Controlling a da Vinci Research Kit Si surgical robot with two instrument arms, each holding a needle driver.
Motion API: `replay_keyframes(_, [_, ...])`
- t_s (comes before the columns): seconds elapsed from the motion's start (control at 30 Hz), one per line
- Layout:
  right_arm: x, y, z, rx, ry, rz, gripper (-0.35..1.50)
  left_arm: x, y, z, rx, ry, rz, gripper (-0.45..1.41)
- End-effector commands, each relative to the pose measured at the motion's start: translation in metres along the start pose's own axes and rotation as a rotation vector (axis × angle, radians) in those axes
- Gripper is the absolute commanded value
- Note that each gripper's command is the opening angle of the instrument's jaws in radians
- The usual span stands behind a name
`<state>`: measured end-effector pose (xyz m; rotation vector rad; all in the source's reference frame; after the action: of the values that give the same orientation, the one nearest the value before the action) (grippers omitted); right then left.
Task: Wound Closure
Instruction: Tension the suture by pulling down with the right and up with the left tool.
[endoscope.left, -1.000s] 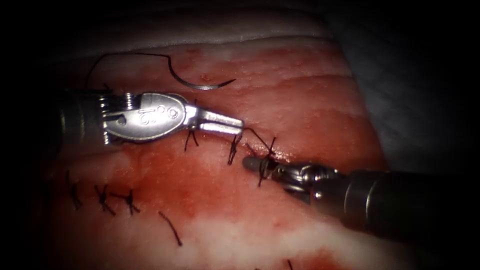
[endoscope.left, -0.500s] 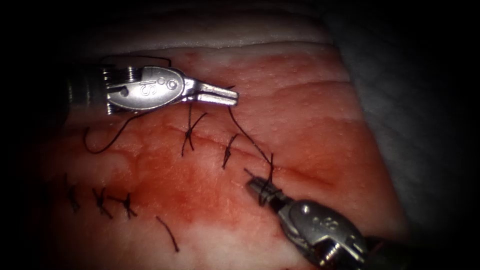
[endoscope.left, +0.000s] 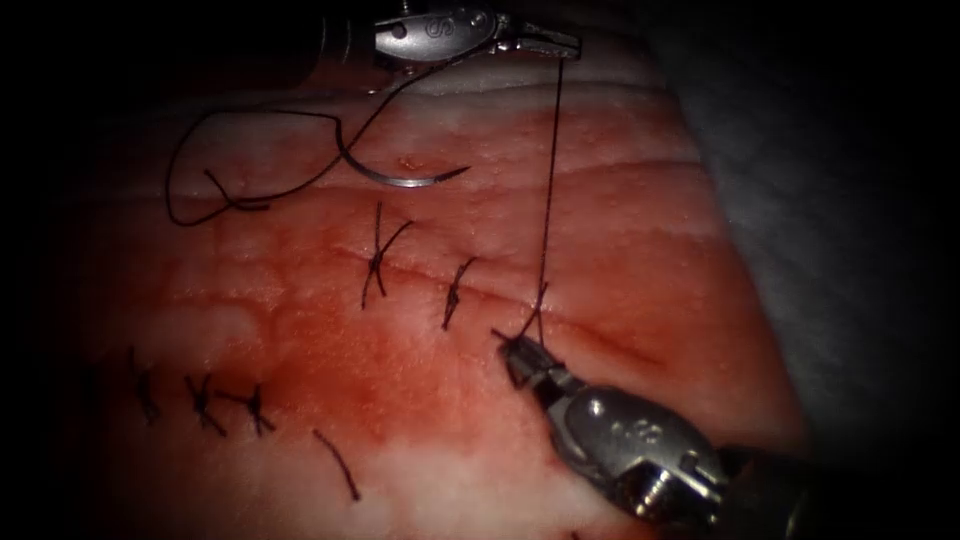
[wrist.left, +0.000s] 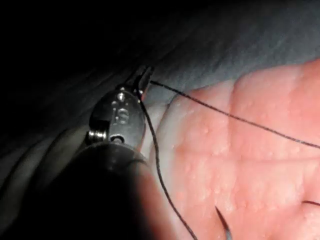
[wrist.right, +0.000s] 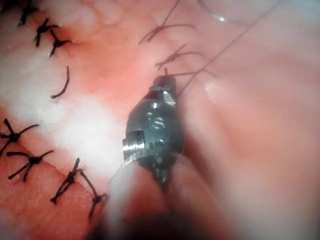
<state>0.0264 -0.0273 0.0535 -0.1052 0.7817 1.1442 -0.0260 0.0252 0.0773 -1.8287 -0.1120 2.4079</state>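
Black thread against pink-and-red tissue, white bands streaking across it; silver needle gleaming, shiny steel left tool and right tool, black stitches.

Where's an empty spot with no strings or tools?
Bare tissue lies right of the taut thread and between needle and stitches. It is crowded around the right tool and the left tool, both holding thread.

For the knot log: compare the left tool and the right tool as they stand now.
The left tool sits at the tissue's far edge, above the free-lying needle; the right tool sits low at the newest stitch. The left holds the long taut thread; the right grips its short end. Both are shut on thread.
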Motion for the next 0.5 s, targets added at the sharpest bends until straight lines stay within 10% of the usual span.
replay_keyframes(0.03, [-0.0005,-0.0006,0.0008,0.0,-0.002,0.007,-0.35,-0.0001,-0.0006,0.0005,-0.006,0.001,0.009,-0.45])
replay_keyframes(0.5, [-0.0014,-0.0013,0.0011,0.007,-0.003,0.034,-0.35,-0.0068,-0.0064,0.0044,0.011,-0.009,0.004,-0.45])
